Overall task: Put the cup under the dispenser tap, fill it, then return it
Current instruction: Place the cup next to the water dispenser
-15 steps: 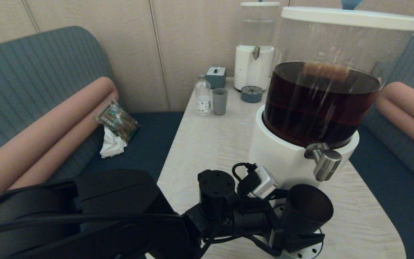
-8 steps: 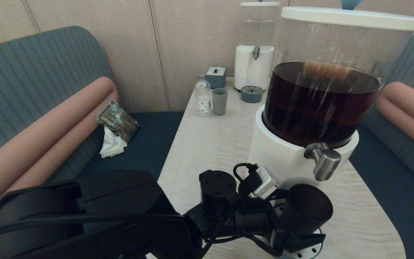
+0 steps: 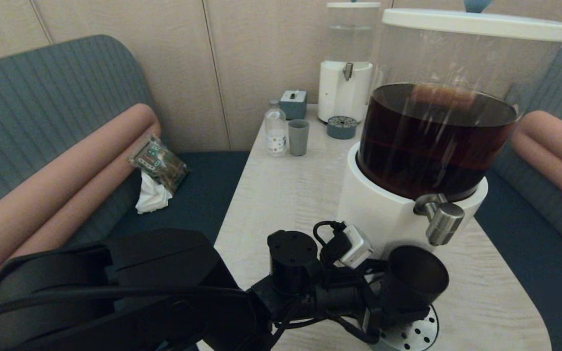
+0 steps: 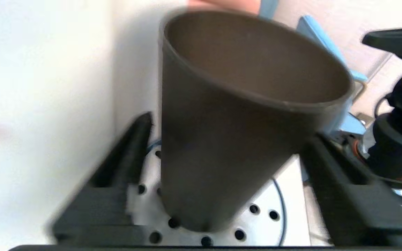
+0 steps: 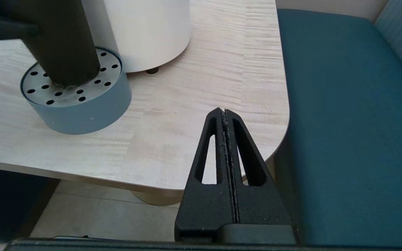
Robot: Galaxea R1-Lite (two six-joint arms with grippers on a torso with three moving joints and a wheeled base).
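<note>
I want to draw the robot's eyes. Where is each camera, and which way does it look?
Head view: on the robot's head, looking down at the table and dispenser tap; the left gripper and arm show.
Left wrist view: behind the left gripper's fingers, facing the cup.
Right wrist view: behind the shut right gripper, beside the table's corner, facing the drip tray.
All three share the cup on the tray.

No text reads clearly anywhere (the bottle [image 3: 276, 127] label stays illegible).
</note>
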